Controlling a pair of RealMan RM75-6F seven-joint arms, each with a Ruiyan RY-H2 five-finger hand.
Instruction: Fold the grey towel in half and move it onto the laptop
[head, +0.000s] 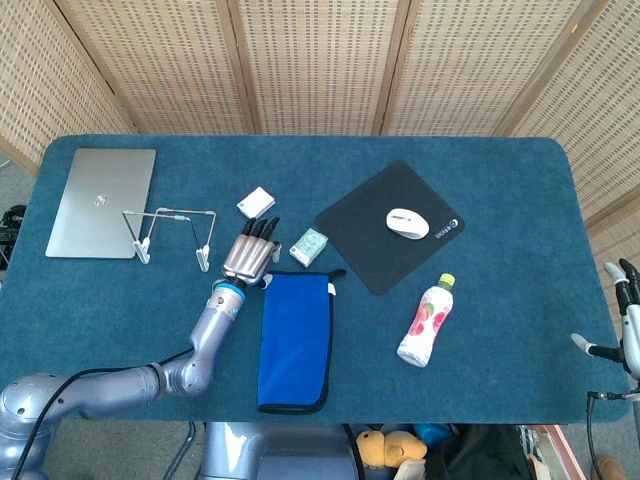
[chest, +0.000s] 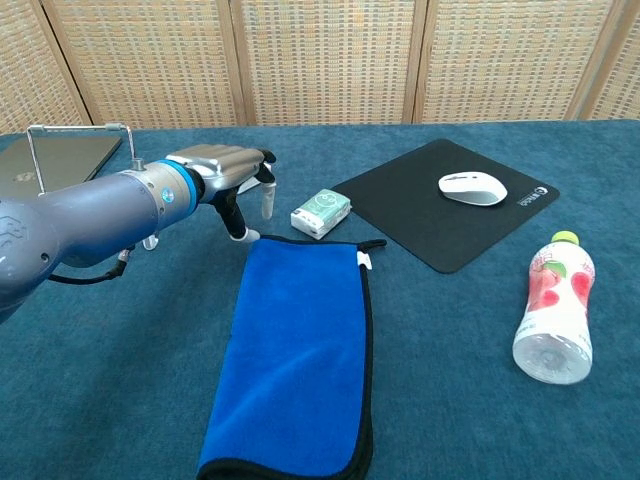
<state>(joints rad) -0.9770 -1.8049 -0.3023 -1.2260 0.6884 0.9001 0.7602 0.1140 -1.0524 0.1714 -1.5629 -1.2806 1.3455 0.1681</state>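
The towel (head: 296, 340) (chest: 297, 350) is blue with a dark hem and lies folded lengthwise near the table's front edge. My left hand (head: 250, 257) (chest: 215, 165) hovers just off its far left corner, fingers spread and pointing down, holding nothing. The closed silver laptop (head: 100, 200) (chest: 50, 155) lies at the far left of the table. My right hand (head: 622, 318) shows only at the right edge of the head view, off the table, its fingers apart and empty.
A wire stand (head: 170, 225) (chest: 75, 130) is between the laptop and my left hand. A small white box (head: 256, 202) and a mint packet (head: 309, 246) (chest: 321, 212) lie beyond the towel. A mouse (head: 408, 222) on a black pad (head: 375, 250) and a lying bottle (head: 427, 320) are to the right.
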